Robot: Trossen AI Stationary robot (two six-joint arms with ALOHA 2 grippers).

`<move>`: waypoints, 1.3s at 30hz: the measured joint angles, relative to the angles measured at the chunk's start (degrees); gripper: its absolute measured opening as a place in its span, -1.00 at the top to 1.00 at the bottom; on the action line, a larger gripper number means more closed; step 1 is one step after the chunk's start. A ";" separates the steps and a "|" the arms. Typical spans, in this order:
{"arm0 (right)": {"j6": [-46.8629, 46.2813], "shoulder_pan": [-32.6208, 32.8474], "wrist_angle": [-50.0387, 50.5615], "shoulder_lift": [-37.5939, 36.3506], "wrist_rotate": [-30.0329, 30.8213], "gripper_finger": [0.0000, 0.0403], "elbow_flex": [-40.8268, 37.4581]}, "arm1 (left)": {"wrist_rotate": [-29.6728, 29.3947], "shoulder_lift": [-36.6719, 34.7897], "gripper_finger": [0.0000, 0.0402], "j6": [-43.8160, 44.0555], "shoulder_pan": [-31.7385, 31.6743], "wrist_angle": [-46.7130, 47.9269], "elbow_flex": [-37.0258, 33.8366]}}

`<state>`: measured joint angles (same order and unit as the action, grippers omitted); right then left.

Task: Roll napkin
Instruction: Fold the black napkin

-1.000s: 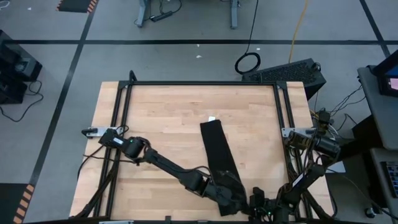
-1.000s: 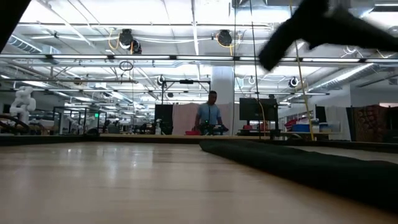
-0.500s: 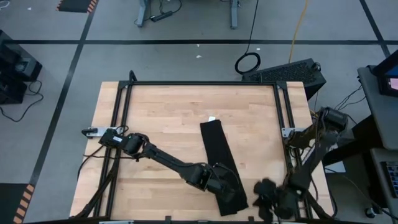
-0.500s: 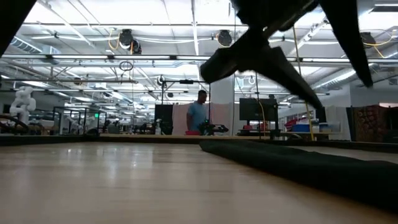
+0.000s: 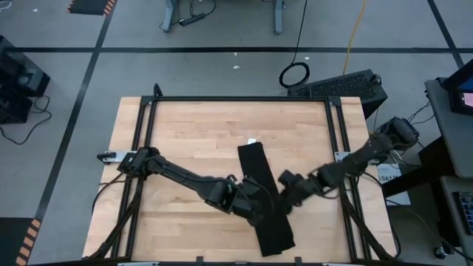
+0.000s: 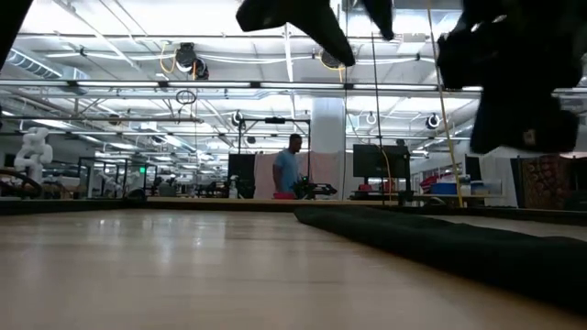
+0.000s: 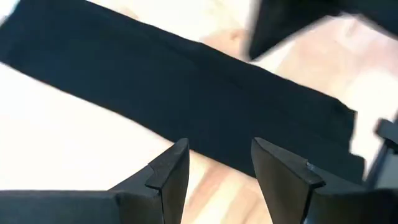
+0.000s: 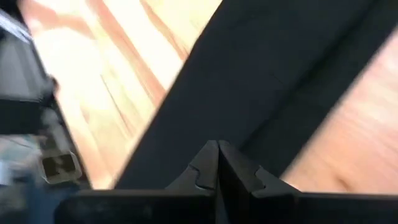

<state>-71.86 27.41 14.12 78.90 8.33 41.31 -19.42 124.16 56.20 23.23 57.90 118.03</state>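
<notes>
The black napkin (image 5: 259, 170) lies flat on the wooden table (image 5: 185, 125) as a long folded strip running from the far middle toward the near edge, its white tag (image 5: 252, 141) at the far end. It also shows in the low view (image 6: 440, 238). My left gripper (image 5: 260, 209) hangs open above the strip's left edge, about halfway along; the cloth (image 7: 155, 87) lies below its fingers (image 7: 221, 158). My right gripper (image 5: 284, 185) is shut above the strip's right edge, over the cloth (image 8: 280, 74), its fingertips (image 8: 217, 152) closed together.
Bare wood lies to the left (image 5: 185, 170) and right (image 5: 310, 133) of the napkin. A black metal frame (image 5: 236, 98) runs round the table top. A person (image 6: 289, 174) stands far off in the room behind.
My left gripper has gone from the napkin's near end toward the far edge, along the strip. My right gripper has swung from the near right corner toward the napkin, leftward and farther from the near edge. The napkin has stayed where it was.
</notes>
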 joint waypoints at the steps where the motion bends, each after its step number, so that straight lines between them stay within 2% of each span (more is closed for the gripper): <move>1: -0.52 -1.49 -3.81 0.28 -1.50 0.98 -1.69 | 0.45 0.00 0.11 -0.06 0.75 -2.02 -0.69; 4: -3.54 -4.99 -10.42 0.50 -4.38 0.98 -5.41 | 1.32 0.06 0.11 0.73 3.57 -9.63 -2.29; 8: -10.36 -7.82 -10.41 0.48 -7.03 0.98 -7.45 | -0.39 -0.01 0.12 6.72 7.22 -17.67 -6.74; 12: -11.93 -10.17 -11.02 0.52 -10.23 0.86 -7.48 | -1.12 0.16 0.11 10.89 9.18 -19.03 -9.35; 19: -11.67 -13.69 -12.27 3.76 -11.62 0.47 -7.47 | 1.28 -0.83 0.12 8.75 9.36 -18.78 -9.88; 23: -11.56 -14.48 -17.49 8.71 -11.75 0.32 -7.44 | -0.86 -3.83 0.12 7.28 8.63 -18.97 -9.83; 26: -11.73 -14.74 -20.72 11.43 -11.77 0.29 -7.43 | -3.44 -5.79 0.12 5.95 8.20 -15.80 -9.81; 30: -12.81 -14.74 -21.70 12.85 -11.75 0.40 -7.37 | -4.42 -7.75 0.11 5.75 7.72 -9.00 -9.79; 35: -12.81 -14.74 -21.56 12.92 -11.73 0.78 -7.41 | -4.63 -7.98 0.11 4.74 7.72 -4.09 -9.79; 37: -12.62 -14.72 -21.49 12.58 -11.70 0.93 -7.42 | -4.64 -7.99 0.12 4.15 7.85 -4.17 -9.79; 39: -12.95 -14.72 -21.42 11.97 -11.80 0.96 -7.42 | -4.64 -8.04 0.11 3.45 7.91 -5.38 -10.58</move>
<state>-84.81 12.69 -7.31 90.87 -3.48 33.89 -24.06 116.12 59.66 31.14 52.52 107.46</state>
